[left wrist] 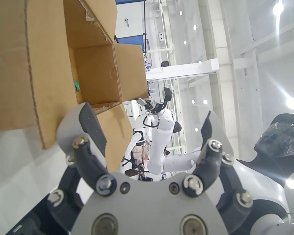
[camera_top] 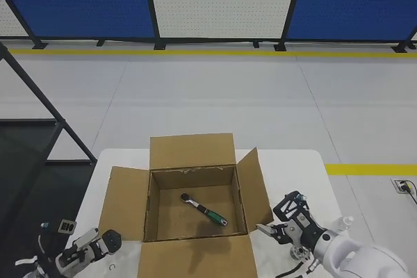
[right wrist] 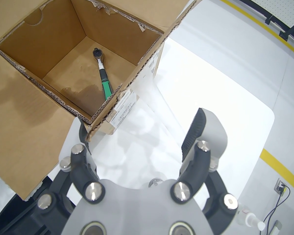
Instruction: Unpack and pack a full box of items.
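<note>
You had the left pincer (left wrist: 149,113) low at the near-left, fingers spread wide. At the near-right, the right pincer (right wrist: 142,121) stood likewise spread, angled downward.

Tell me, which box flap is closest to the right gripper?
The flap on the right side of the cardboard box. It slants up just beside the right gripper, while the other three flaps sit farther away.
</note>
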Action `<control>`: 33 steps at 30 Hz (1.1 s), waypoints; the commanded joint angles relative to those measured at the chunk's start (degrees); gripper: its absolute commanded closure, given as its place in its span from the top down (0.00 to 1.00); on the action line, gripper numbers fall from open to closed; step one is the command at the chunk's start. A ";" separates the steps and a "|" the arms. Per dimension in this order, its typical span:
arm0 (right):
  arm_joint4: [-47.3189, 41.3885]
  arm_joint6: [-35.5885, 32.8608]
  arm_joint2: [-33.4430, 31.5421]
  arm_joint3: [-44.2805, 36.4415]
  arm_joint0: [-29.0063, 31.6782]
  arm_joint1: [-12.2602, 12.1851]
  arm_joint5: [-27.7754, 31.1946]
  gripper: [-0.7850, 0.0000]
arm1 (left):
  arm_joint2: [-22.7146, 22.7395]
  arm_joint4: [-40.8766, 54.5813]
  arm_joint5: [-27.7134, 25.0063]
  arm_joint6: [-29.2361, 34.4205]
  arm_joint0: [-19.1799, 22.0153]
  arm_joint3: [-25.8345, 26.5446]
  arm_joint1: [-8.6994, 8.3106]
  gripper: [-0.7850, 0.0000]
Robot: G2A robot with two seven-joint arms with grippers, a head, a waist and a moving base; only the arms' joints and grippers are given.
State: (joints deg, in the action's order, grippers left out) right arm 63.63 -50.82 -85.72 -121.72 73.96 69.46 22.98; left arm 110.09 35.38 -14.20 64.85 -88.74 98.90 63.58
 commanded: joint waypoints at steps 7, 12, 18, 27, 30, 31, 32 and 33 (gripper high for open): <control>0.10 0.43 0.16 -0.36 0.35 -0.41 -0.38 0.96 | 1.52 1.49 2.29 9.58 -3.50 2.12 -0.81 1.00; -0.01 0.67 0.36 -0.29 0.21 -0.67 -0.27 0.95 | 1.84 1.18 1.30 7.44 -3.64 1.69 -0.96 1.00; -0.13 0.76 0.56 -0.19 -0.11 -0.98 -0.20 0.95 | -0.32 0.75 0.23 2.11 -1.15 0.45 -0.90 1.00; -0.25 0.53 1.17 -0.62 -0.19 -1.39 -0.49 0.94 | -1.41 0.32 0.03 -0.17 1.89 -1.90 -1.23 1.00; -0.32 0.33 1.55 -0.57 -0.65 -1.51 -0.53 0.94 | -1.50 0.60 -0.07 -0.46 2.50 -2.24 -1.34 1.00; -0.31 0.25 1.75 -0.46 -0.99 -1.55 -0.50 0.93 | -1.57 0.63 -0.15 -0.54 2.68 -2.23 -1.38 1.00; -0.37 0.22 2.00 -0.27 -1.37 -1.57 -0.46 0.94 | -1.65 0.64 -0.13 -0.60 2.83 -2.18 -1.42 1.00; -0.39 0.15 2.28 -0.07 -1.82 -1.60 -0.40 0.93 | -1.72 0.76 -0.16 -0.62 2.95 -2.08 -1.45 1.00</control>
State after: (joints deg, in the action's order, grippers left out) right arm 63.28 -50.62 -83.69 -121.98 72.56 67.88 22.52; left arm 108.44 36.06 -14.35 64.26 -85.90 96.72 62.17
